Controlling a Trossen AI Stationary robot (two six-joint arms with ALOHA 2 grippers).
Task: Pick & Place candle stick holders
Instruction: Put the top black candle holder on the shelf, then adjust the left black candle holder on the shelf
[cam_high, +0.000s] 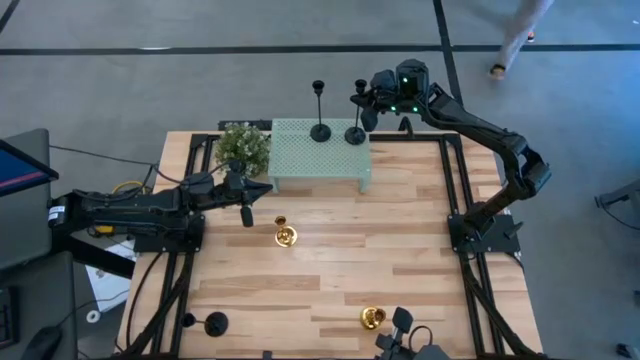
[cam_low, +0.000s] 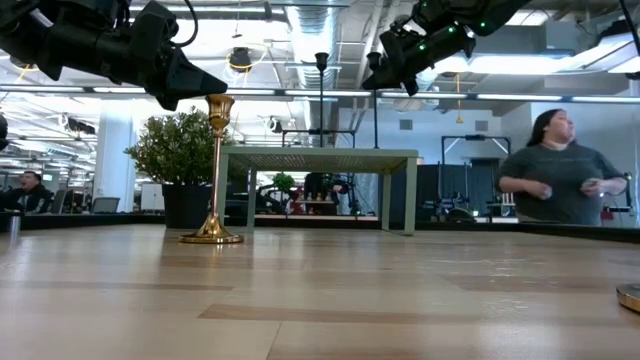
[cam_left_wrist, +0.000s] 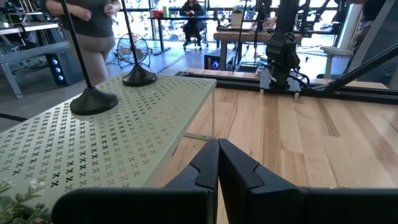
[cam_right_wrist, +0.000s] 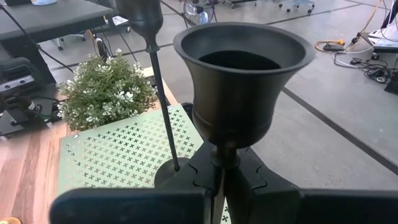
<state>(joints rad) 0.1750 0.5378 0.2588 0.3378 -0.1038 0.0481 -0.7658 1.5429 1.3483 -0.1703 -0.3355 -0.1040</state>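
High view: the right end effector (cam_high: 362, 104) is over the far edge of the green perforated stand (cam_high: 300, 160), just above a black holder (cam_high: 356, 132) whose base rests on the stand's right end. A second black holder (cam_high: 320, 128) stands beside it on the stand. The step in hand looks like setting the second black holder down. The left end effector (cam_high: 246, 213) hangs near the plant (cam_high: 243, 148), close to a gold holder (cam_high: 285, 235) on the wooden surface (cam_high: 400, 240). Another gold holder (cam_high: 373, 318) and a third black holder (cam_high: 215, 323) sit near the front edge, well apart, so three are left to move.

Low view: the gold holder (cam_low: 213, 170) stands upright on the surface, with an end effector (cam_low: 195, 82) just above its cup. The stand (cam_low: 320, 157) is behind it, two thin black stems rising from its top.

Left wrist view: the left end effector (cam_left_wrist: 217, 163) has its fingers pressed together, holding nothing. Two black bases (cam_left_wrist: 93, 101) rest on the stand's top.

Right wrist view: the right end effector (cam_right_wrist: 219, 180) is clamped narrowly on the stem just under the black holder's cup (cam_right_wrist: 242, 81). The other black holder's stem (cam_right_wrist: 163, 109) is just beside it.

Next, I judge, the right fingers must part once the base sits flat, then draw back to the right to avoid catching the cup. The stand holds only the two black holders.
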